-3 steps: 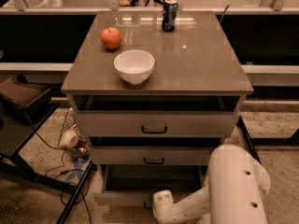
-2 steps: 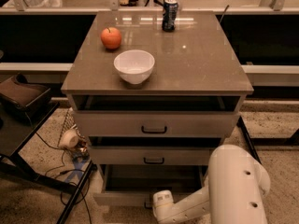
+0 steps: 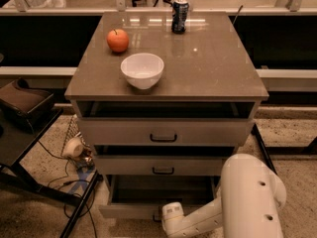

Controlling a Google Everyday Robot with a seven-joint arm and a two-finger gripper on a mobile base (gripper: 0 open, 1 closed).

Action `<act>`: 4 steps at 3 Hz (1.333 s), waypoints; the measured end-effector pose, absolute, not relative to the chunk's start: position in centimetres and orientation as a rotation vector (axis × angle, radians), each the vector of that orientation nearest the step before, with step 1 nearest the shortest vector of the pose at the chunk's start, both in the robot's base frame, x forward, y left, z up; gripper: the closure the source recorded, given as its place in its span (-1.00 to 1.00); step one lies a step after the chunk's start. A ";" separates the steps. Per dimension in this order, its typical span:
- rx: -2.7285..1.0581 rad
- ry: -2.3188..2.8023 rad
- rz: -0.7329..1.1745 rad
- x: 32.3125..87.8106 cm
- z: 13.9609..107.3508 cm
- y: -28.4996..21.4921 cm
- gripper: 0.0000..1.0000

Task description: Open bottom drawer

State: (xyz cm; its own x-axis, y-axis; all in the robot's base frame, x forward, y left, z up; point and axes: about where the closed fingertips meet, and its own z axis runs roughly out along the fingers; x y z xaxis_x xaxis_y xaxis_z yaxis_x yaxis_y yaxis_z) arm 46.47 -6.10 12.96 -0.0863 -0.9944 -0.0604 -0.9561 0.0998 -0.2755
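Seen from above, mid frame: grey bench (image 3: pixel 208 68) with three drawers.
On top: orange apple (image 3: pixel 118 40) at upper left, white bowl (image 3: pixel 142 70) just in front of it, blue can (image 3: pixel 180 15) near the back edge.
Below: top drawer (image 3: pixel 198 132) and middle drawer (image 3: pixel 124 165), each with a black bar handle and a dark gap above its front.
Lowest, near bottom centre: bottom drawer (image 3: pixel 126 211), pulled out well past the other two, dark tray exposed.
Tool (image 3: pixel 159 217) at the middle of that drawer's front, at the bottom edge of the frame; spread or pressed together, cannot tell.
Bulky white arm (image 3: pixel 250 197) at lower right.
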 end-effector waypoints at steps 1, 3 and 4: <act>-1.950 2.140 -0.255 46.5 13.1 -6.1 1.00; -1.954 2.130 -0.270 46.5 13.3 -5.9 1.00; -1.954 2.130 -0.270 46.5 13.3 -5.9 1.00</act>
State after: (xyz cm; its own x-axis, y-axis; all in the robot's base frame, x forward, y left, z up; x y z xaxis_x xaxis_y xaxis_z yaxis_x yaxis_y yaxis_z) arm 46.48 -5.94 13.27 -0.0781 -0.9957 -0.0498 -0.9517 0.0893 -0.2937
